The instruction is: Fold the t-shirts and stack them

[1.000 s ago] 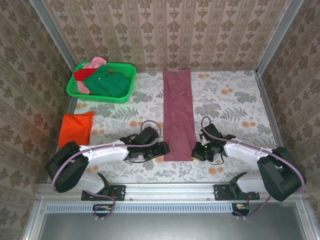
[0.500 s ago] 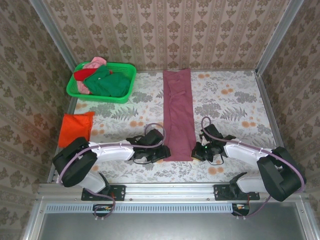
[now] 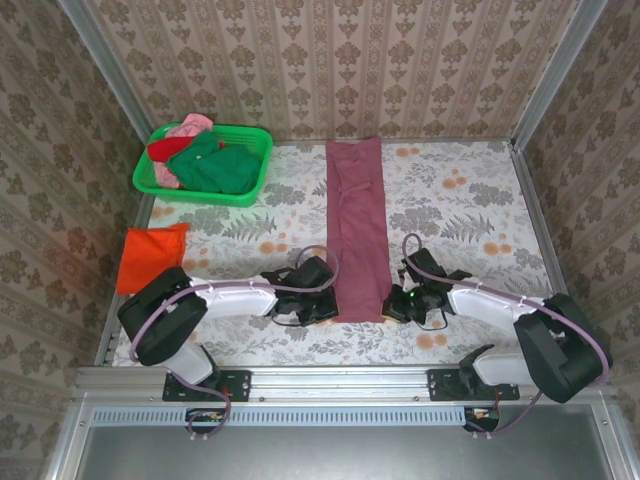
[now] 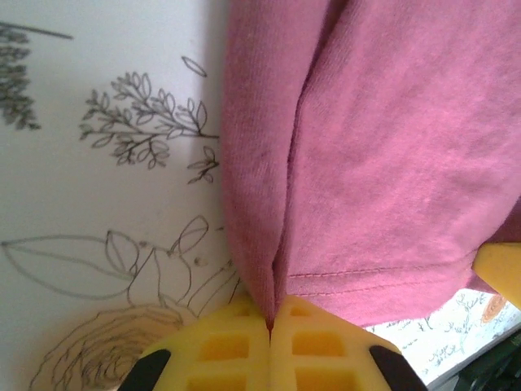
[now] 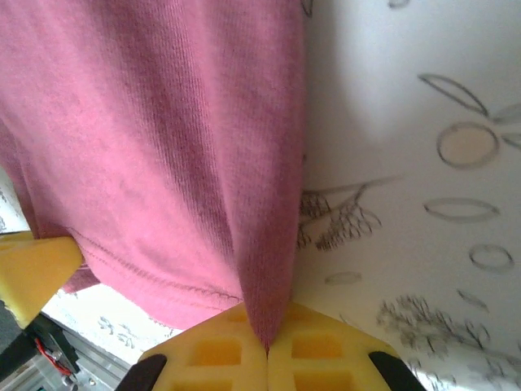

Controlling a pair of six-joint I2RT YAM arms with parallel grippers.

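left gripper (image 3: pixel 330 304) now clamped on the maroon shirt (image 3: pixel 357 220), matching the right gripper (image 3: pixel 393 304).
A second ago the left jaws stood wide at the near-left hem corner. They've since slid in from 9 o'clock and closed on it, cloth pinched between the yellow pads (image 4: pixel 236 350). Right jaws unchanged, pinching the near-right corner. The shirt is a long strip running 12 to 6 through table centre and hasn't shifted. The orange shirt (image 3: pixel 150 257) at 9 and the basket (image 3: pixel 262 163) of loose shirts (image 3: pixel 215 165) at 10 are as before.
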